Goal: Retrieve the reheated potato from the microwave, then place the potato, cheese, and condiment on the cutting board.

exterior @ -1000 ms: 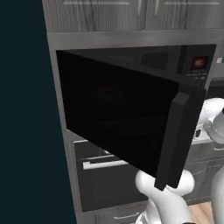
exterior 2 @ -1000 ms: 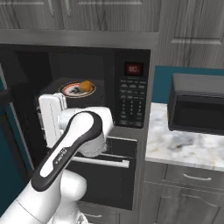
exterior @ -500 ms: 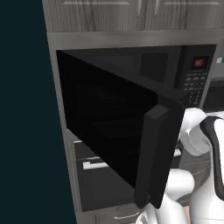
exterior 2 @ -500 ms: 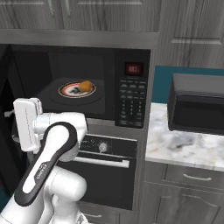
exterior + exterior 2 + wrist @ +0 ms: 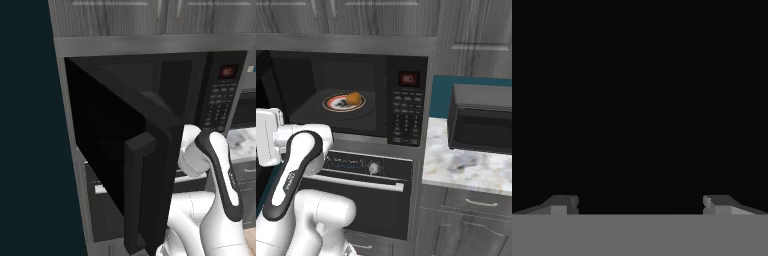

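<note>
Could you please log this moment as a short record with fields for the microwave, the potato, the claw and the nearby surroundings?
microwave: microwave built in below the upper cabinets, door swung wide open, red display lit on the keypad panel
potato: potato inside the cavity on a round plate, untouched
claw: claw open, fingertips spread wide, facing a flat black surface, holding nothing
oven: oven with knobs and a bar handle, directly under the microwave
counter: marble counter to the right, carrying a second black box appliance

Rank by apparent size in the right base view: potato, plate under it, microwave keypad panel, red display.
1. keypad panel, largest.
2. plate.
3. red display and potato: look about alike, so unranked; the potato also sits deeper inside the microwave.
</note>
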Tool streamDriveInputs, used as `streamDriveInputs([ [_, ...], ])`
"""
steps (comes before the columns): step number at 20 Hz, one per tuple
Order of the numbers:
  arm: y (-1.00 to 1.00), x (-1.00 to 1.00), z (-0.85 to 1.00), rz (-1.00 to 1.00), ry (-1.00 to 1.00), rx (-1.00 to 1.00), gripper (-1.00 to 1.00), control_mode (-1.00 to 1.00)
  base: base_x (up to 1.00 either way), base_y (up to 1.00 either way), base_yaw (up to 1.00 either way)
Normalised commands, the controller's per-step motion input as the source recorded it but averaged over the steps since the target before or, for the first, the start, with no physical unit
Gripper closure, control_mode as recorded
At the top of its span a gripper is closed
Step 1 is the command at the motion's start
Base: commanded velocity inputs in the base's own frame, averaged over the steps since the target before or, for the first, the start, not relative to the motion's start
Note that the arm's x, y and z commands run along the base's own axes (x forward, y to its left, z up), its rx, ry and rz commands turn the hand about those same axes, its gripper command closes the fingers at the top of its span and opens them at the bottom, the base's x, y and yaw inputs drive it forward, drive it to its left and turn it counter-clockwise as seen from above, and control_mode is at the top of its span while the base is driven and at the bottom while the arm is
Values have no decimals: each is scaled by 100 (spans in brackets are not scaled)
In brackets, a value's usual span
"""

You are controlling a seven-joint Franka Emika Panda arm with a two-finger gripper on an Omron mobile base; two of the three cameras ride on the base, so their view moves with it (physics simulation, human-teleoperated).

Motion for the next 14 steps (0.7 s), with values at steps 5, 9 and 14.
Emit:
streamDriveInputs([
  [5, 79, 0, -13, 1, -2, 4, -100, -100, 0, 0, 0],
  [9, 72, 7, -12, 0, -6, 1, -100, -100, 0, 0, 0],
  [14, 22, 23, 2, -4, -3, -8, -100, -100, 0, 0, 0],
])
